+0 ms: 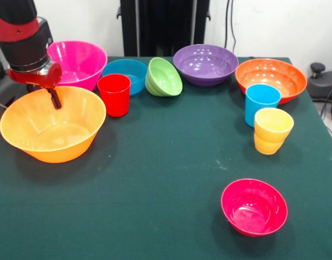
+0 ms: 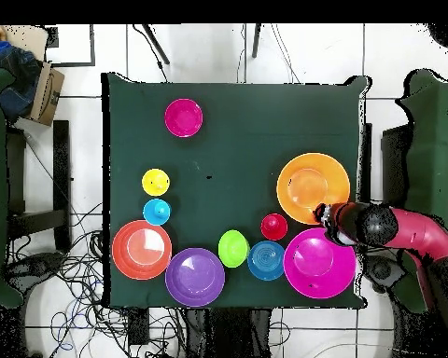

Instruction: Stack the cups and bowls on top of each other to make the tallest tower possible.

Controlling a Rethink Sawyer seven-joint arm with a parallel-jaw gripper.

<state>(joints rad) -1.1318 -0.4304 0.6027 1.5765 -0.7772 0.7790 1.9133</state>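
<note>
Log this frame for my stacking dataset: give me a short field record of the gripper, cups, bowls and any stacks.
gripper: at the yellow-orange bowl's rim, reaching inside; open or shut unclear
cups: red cup, blue cup, two nested yellow cups, all upright
large bowls: yellow-orange bowl, pink bowl
medium bowls: purple bowl, orange bowl
small bowls: blue bowl, green bowl tipped on its side, crimson bowl alone at the near edge
stacks: the two yellow cups

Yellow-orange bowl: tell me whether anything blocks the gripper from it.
Nothing visible does. The gripper hangs right at the far rim of the yellow-orange bowl, one dark finger dipping inside. The pink bowl and red cup stand beside it, clear of that path.
</note>
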